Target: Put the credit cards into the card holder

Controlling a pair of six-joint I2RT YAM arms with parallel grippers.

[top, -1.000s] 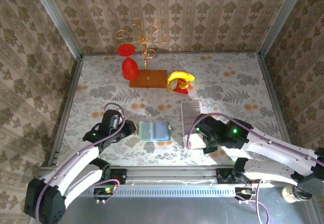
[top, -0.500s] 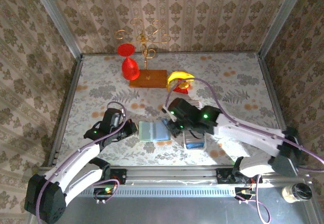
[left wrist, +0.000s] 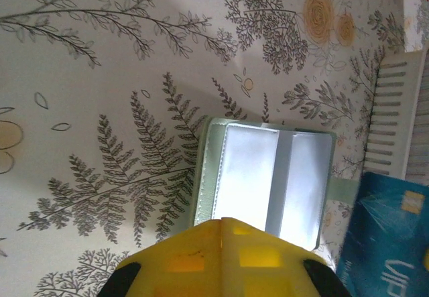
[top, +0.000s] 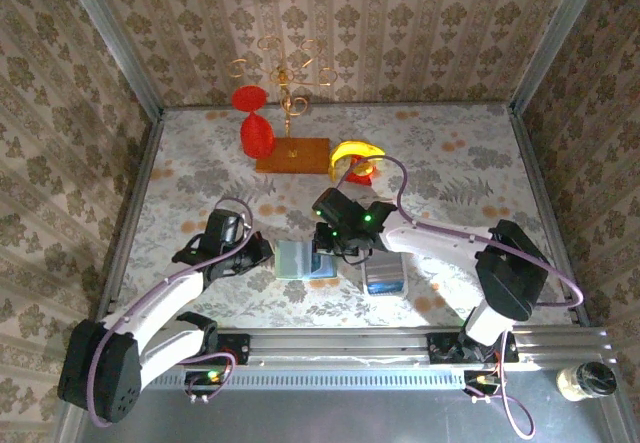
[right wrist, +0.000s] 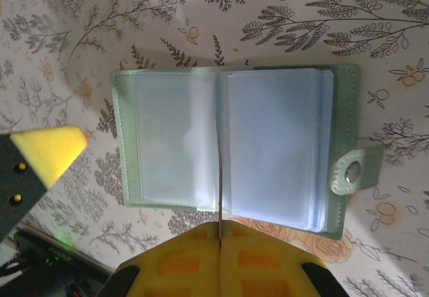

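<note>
The card holder (top: 303,260) lies open on the table, a sage-green wallet (right wrist: 234,149) with clear sleeves and a pale snap tab (right wrist: 353,171). My right gripper (right wrist: 219,224) is shut on one of the credit cards (right wrist: 218,163), a thin one seen edge-on over the wallet's middle fold. From above, that gripper (top: 328,246) hovers at the wallet's right half. A bright blue card (top: 385,278) lies in the white tray (top: 388,259). My left gripper (left wrist: 223,220) is shut, empty, at the wallet's left edge (top: 262,255).
At the back stand a gold wire stand (top: 285,73) on a wooden base (top: 292,155), a red goblet shape (top: 256,135) and a banana (top: 357,152). Metal rails and papered walls close in the table. The right arm stretches across the tray.
The right arm swung left from the tray to over the open wallet, carrying a thin card. The left gripper closed and crept a little nearer the wallet's left edge.
</note>
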